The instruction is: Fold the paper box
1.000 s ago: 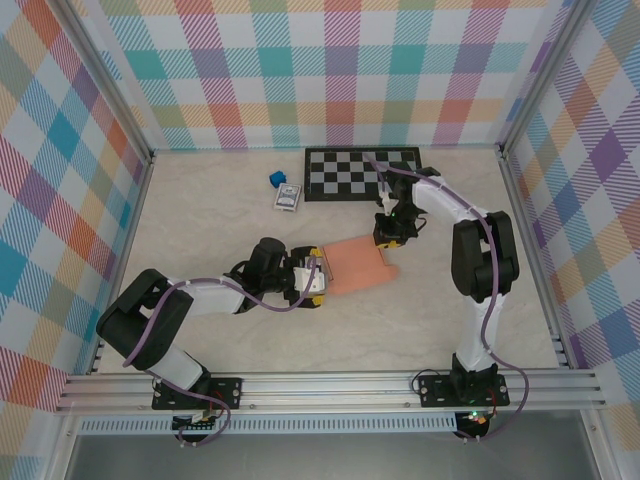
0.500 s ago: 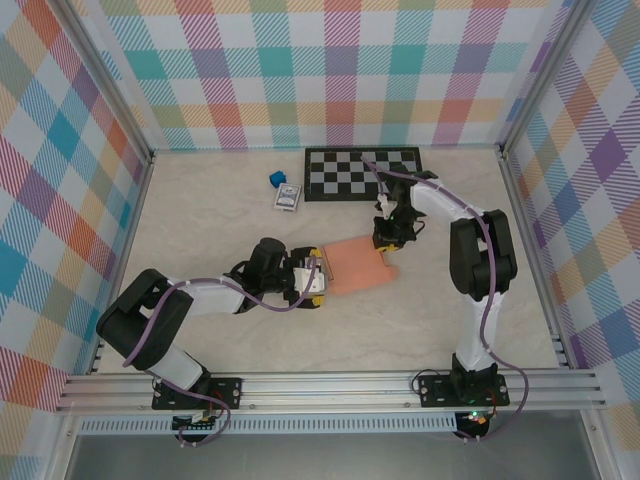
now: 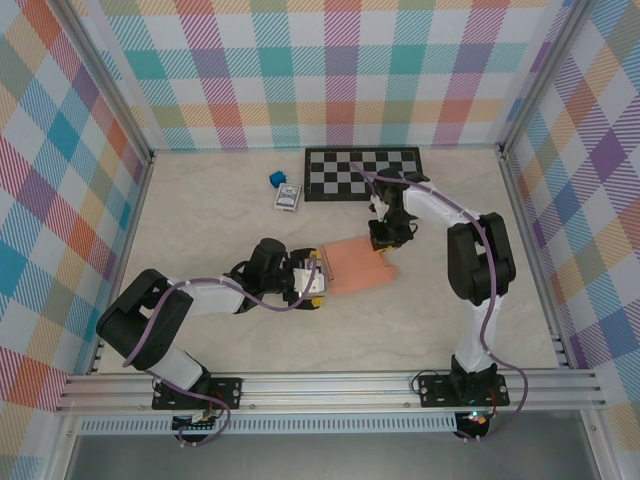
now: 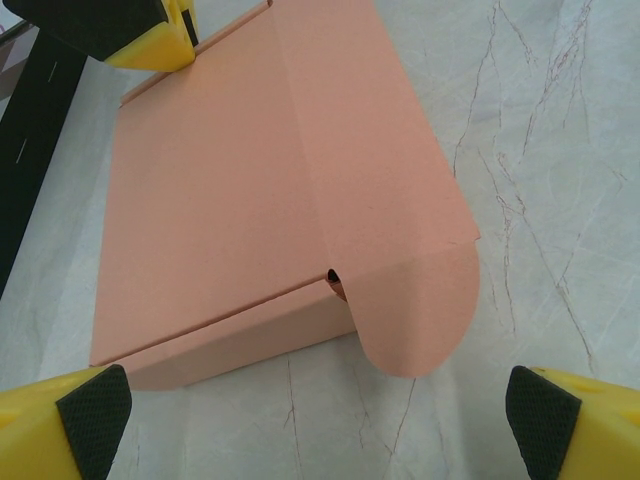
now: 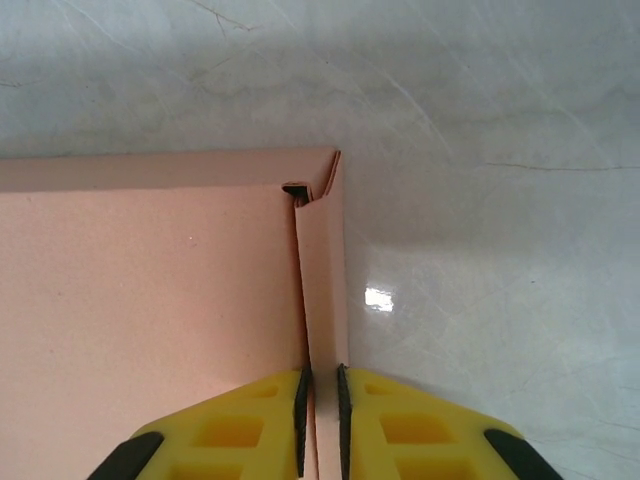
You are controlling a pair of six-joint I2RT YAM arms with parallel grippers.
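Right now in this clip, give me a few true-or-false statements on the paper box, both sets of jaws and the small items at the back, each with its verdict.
1. The right jaws are shut on a thin side wall of the paper box. True.
2. The left jaws grip the paper box. False: they stand wide open, with the box ahead of them.
3. The blue cube sits on the checkerboard. False: it lies on the table, left of the checkerboard, near the card pack.
4. A rounded flap sticks out at one corner of the box. True.
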